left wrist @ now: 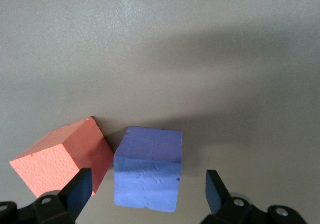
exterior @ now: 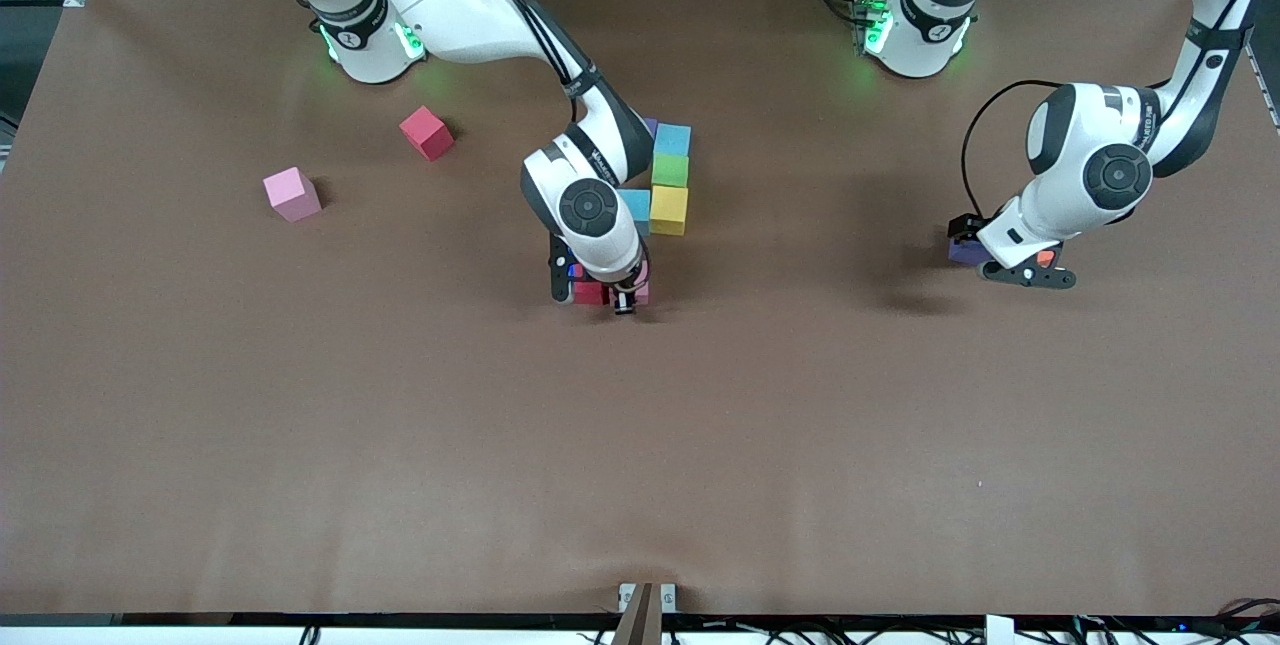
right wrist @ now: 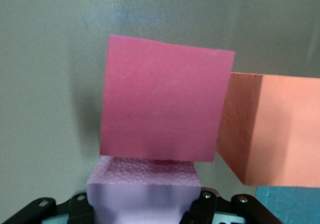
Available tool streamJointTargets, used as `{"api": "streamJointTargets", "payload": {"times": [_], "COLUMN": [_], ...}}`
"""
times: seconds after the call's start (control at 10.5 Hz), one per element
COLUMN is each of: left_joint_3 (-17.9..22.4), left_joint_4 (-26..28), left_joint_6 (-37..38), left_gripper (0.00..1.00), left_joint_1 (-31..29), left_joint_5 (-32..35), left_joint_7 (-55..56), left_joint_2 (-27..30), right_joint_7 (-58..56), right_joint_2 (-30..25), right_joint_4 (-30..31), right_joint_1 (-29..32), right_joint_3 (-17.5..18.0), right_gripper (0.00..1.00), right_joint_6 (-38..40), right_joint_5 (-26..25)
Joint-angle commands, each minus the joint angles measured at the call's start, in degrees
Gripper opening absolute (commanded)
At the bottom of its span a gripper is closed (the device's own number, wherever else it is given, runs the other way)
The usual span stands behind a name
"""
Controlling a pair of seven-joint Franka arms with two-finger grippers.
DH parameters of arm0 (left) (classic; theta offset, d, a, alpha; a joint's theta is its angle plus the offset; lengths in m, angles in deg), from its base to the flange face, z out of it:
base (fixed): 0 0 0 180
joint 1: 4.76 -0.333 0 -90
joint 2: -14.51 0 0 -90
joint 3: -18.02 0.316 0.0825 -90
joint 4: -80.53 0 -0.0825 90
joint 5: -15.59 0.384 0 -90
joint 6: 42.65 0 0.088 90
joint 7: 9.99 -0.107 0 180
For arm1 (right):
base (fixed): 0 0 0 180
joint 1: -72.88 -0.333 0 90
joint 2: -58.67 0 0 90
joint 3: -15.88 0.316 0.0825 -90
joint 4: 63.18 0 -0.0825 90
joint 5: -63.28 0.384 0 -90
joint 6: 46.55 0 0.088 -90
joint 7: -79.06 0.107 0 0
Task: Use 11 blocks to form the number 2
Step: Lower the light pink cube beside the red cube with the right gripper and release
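My right gripper [exterior: 612, 293] is low over the middle of the table, shut on a pale pink block [right wrist: 145, 189]. That block touches a red block [right wrist: 165, 109] with an orange block [right wrist: 272, 129] beside it. In the front view the red block [exterior: 590, 292] shows beside the hand. The partial number 2 has a light blue [exterior: 672, 139], a green [exterior: 670, 170] and a yellow block [exterior: 668, 210] in a column, and a second light blue block [exterior: 635, 205]. The arm hides other blocks. My left gripper [left wrist: 148, 191] is open above a purple block [left wrist: 147, 174]. An orange block [left wrist: 62, 161] lies beside it.
A loose pink block [exterior: 292, 193] and a loose red block [exterior: 427, 132] lie toward the right arm's end of the table. The purple block [exterior: 963, 250] and the orange block [exterior: 1045, 258] under my left gripper [exterior: 1000, 263] lie toward the left arm's end.
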Motion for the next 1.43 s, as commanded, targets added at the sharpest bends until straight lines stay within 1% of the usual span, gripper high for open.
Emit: {"api": "streamJointTargets", "payload": {"times": [0.0, 0.38, 0.76, 0.86, 0.95, 1.05, 1.33], "left_joint_3": [-0.50, -0.50, -0.68, -0.68, -0.59, -0.59, -0.42], "left_joint_4": [0.68, 0.59, 0.59, 0.59, 0.51, 0.42, -0.02], "left_joint_6": [-0.89, -0.89, -0.80, -0.80, -0.80, -0.80, -0.80], "left_gripper": [1.00, 1.00, 1.00, 1.00, 1.00, 1.00, 1.00], "left_joint_1": [-0.40, -0.31, -0.31, -0.31, -0.31, -0.39, -0.66], "left_joint_5": [-0.44, -0.44, 0.09, 0.26, 0.35, 0.35, 0.53], "left_joint_7": [-0.81, -0.81, -0.99, -1.08, -1.17, -1.17, -2.40], "left_joint_2": [0.09, -0.35, -0.88, -1.14, -1.41, -1.58, -2.46], "right_joint_7": [-0.38, -0.56, -0.64, -0.47, 0.23, 0.15, 0.15], "right_joint_2": [-1.60, -2.74, -2.66, -2.66, -2.66, -2.48, -2.75], "right_joint_4": [2.00, 3.75, 3.75, 3.75, 3.58, 3.40, 3.14], "right_joint_1": [-0.24, -0.33, -0.24, 0.02, 0.11, -0.23, -0.33], "right_joint_3": [-0.08, -0.08, -0.08, -0.08, -0.08, -0.08, -0.08], "right_gripper": [0.00, 0.00, 0.00, 0.11, 0.78, 1.00, 1.00], "right_joint_6": [0.82, 1.61, 1.09, 1.17, 1.09, 1.17, 1.52], "right_joint_5": [-0.96, -1.84, -1.93, -1.84, -1.75, -1.84, -1.84]}}
